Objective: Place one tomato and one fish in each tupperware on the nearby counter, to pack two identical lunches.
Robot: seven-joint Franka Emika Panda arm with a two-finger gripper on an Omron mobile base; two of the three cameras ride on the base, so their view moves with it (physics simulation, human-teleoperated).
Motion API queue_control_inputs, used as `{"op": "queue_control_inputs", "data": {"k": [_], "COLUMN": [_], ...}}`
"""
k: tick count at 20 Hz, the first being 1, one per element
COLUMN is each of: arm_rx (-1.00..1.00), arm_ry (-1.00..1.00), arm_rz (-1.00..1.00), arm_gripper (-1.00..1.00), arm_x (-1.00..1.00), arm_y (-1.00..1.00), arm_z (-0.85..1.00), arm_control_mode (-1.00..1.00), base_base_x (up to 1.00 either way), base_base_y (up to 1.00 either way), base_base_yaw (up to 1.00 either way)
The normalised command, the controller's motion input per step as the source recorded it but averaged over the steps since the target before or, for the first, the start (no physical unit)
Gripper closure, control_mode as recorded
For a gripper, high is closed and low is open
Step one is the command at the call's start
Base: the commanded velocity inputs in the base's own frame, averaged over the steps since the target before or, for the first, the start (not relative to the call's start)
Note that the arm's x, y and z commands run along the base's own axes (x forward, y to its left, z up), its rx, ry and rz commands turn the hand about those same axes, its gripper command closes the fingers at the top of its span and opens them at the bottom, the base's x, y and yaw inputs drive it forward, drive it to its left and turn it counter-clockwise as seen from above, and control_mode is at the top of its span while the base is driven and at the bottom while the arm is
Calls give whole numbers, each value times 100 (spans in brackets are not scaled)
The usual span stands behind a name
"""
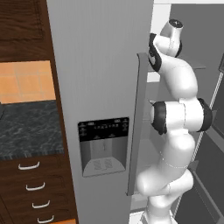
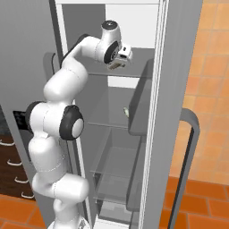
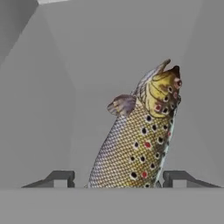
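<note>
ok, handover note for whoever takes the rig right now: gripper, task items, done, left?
Gripper: reaching into the open fridge at an upper shelf, fingertips either side of a spotted fish; can't tell if the grip is made.
Counter: left of the fridge; the visible part has no tupperware on it.
Done: nothing packed that can be seen.
Left: secure the fish, carry it to a tupperware, then the tomatoes and the second fish.
</note>
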Motion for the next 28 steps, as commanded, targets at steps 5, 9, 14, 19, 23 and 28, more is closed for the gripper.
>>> {"op": "queue_control_inputs", "data": {"k": [5, 9, 14, 19, 23, 28], "arm_rx": [-7, 12, 3, -4, -13, -26], "arm_ry": [-8, 21, 30, -9, -20, -26], "arm_rz": [14, 14, 3, 1, 2, 1], "arm_gripper": [100, 100, 100, 100, 100, 100], "arm_x": [-29, -7, -80, -100, -100, -100], "arm_y": [-18, -24, -15, -1, 8, 48], "arm_z": [-44, 100, 100, -5, -98, -100], "arm_control_mode": [-100, -100, -100, -100, -100, -100], "base_base_x": [0, 0, 0, 0, 0, 0], "base_base_y": [0, 0, 0, 0, 0, 0], "base_base_yaw": [0, 0, 0, 0, 0, 0]}}
